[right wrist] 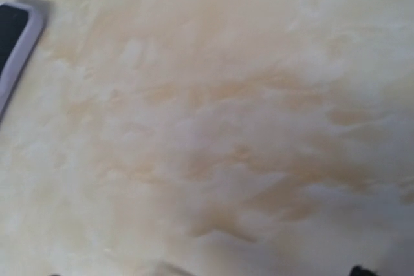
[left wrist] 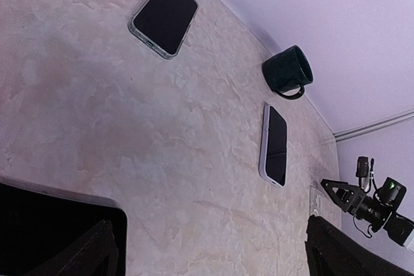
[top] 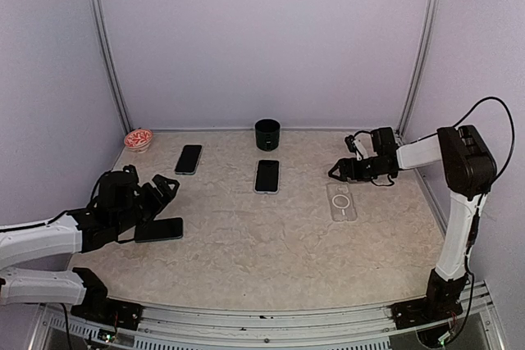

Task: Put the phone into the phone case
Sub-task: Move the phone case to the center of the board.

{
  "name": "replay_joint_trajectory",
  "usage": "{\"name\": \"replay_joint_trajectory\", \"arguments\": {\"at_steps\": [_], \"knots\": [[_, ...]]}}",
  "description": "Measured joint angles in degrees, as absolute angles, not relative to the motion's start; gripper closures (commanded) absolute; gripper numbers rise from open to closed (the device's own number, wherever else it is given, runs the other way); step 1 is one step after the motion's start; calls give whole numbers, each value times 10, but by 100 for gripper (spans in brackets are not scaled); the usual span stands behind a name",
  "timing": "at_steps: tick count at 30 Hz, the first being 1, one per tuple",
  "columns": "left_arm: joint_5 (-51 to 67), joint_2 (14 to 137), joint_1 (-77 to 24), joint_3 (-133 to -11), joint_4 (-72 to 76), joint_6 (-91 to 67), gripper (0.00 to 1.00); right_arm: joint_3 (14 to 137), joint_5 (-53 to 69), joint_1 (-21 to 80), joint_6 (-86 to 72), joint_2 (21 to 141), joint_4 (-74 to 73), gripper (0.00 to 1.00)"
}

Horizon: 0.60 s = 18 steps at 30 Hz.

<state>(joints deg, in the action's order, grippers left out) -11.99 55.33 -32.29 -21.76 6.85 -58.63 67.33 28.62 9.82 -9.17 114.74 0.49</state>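
Note:
A bare black phone [top: 160,229] lies flat at the left of the table; in the left wrist view this phone [left wrist: 58,224] fills the lower left corner. My left gripper [top: 157,201] hovers just over its far edge, open and holding nothing [left wrist: 213,260]. The clear phone case [top: 342,202] lies flat at the right and is empty. My right gripper [top: 337,172] hangs just behind the case's far end, jaws spread, nothing between them. The right wrist view shows only bare table and a phone corner [right wrist: 14,43].
Two more phones with light rims lie on the table, one at the back left [top: 189,159] and one in the middle [top: 267,175]. A dark mug [top: 267,134] stands at the back centre. A small pink bowl [top: 138,138] sits in the back left corner.

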Motion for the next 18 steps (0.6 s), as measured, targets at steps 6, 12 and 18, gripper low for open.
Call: {"name": "replay_joint_trajectory", "arguments": {"at_steps": [6,12,18], "knots": [[-117,567,-323,-218,80,-587,1,646,332,98,-93,1146,27,11],[-111,580,-325,-218,89,-587,1,561,347,100,-110,1091,51,12],[-105,595,-327,-218,103,-591,1,487,329,126,-123,1027,54,13]]}}
